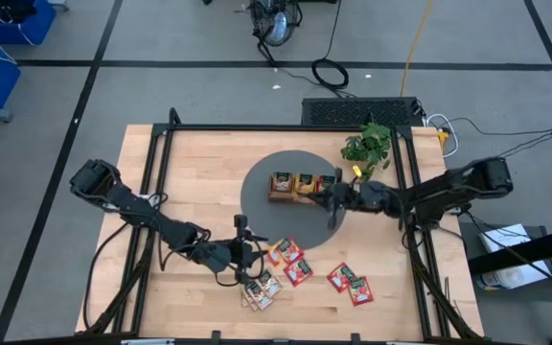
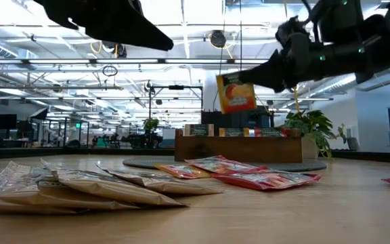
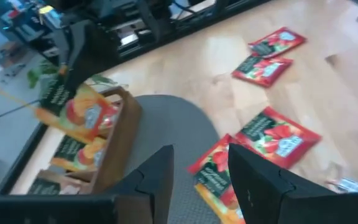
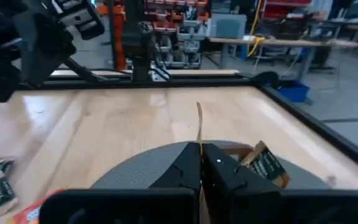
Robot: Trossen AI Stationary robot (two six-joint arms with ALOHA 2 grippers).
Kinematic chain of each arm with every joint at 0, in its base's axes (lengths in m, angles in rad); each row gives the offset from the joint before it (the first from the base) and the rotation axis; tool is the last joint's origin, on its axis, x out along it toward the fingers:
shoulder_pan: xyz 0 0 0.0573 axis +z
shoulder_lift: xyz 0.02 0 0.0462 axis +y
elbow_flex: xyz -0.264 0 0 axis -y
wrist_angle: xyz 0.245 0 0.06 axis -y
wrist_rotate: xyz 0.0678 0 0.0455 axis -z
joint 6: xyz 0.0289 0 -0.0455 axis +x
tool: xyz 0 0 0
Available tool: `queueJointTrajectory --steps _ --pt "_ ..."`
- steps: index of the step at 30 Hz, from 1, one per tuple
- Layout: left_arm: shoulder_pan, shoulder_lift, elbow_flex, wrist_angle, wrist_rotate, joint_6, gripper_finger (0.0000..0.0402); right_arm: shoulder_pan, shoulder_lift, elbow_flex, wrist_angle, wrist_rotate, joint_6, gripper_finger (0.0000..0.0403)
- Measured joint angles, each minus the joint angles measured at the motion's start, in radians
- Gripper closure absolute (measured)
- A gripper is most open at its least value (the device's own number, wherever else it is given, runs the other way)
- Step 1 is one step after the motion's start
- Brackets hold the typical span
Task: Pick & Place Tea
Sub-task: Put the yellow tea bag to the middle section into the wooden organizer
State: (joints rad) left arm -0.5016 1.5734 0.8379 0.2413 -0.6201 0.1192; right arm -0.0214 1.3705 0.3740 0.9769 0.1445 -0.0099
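Observation:
My right gripper (image 1: pixel 332 199) hovers over the brown wooden tray (image 1: pixel 286 196), shut on an orange tea sachet (image 2: pixel 235 95). The tray stands on a grey round mat (image 1: pixel 262 206) with sachets upright in its compartments. My left gripper (image 3: pixel 201 168) is open and touches nothing; it hangs above the table's near middle (image 1: pixel 247 254), over the loose tea. Red sachets (image 1: pixel 290 259) and a second red pair (image 1: pixel 351 284) lie flat on the wood. Green-and-tan sachets (image 1: pixel 262 289) lie in a small heap near the near edge. My right gripper pinches the orange sachet between its two fingers by the top edge (image 2: pixel 237 78), reaching in from the table's right side. The sachet hangs below the fingers, lifted clear above the tray. In the right wrist view it shows edge-on (image 4: pixel 198 121), sticking out past the fingertips.
A green leafy plant (image 1: pixel 367 146) stands just beyond the tray's right end, close to my right arm. A black frame rail (image 1: pixel 257 127) runs around the table. Bare wood lies at the table's left part (image 1: pixel 175 182).

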Motion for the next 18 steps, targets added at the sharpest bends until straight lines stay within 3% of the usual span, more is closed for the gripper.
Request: queueJointTrajectory --steps 7,18 --pt "0.008 0.000 0.000 -0.002 -0.010 0.000 0.0245 -0.113 0.048 -0.007 0.057 -0.097 0.047 0.0403" --pt "0.014 0.000 0.000 -0.003 -0.010 -0.010 0.0245 -0.209 0.197 -0.006 0.151 -0.098 0.104 0.0403"
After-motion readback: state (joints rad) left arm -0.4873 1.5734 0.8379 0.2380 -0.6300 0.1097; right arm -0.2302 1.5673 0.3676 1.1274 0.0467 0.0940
